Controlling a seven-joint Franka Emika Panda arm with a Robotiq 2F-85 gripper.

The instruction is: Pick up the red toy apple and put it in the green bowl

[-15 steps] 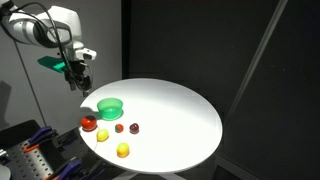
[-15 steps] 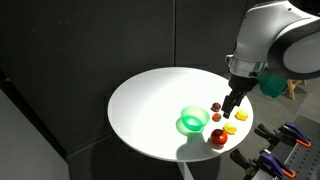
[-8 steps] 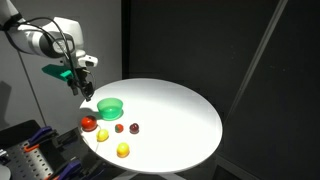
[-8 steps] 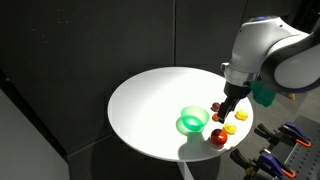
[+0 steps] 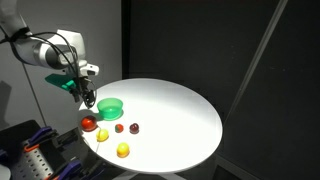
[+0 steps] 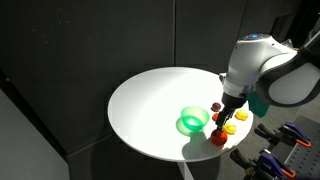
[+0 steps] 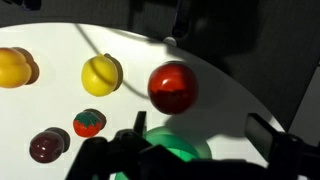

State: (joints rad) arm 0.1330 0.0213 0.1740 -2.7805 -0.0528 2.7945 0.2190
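The red toy apple (image 5: 89,124) lies near the edge of the round white table (image 5: 175,115), beside the green bowl (image 5: 110,105). In the wrist view the apple (image 7: 172,87) is just ahead of my gripper (image 7: 200,128), whose fingers are open and empty. The green bowl (image 7: 172,152) shows below, partly hidden by the gripper body. In both exterior views my gripper (image 5: 86,99) hovers above the apple and beside the bowl (image 6: 193,122). The apple (image 6: 218,138) sits near the table rim.
Two yellow round fruits (image 7: 101,74) (image 7: 12,68) and two smaller dark red pieces (image 7: 89,122) (image 7: 47,146) lie close to the apple. The table edge (image 6: 200,158) is right beside the apple. Dark curtains surround the table.
The arm has lowered and moved toward the apple and the table edge. The fruits and the bowl have not moved.
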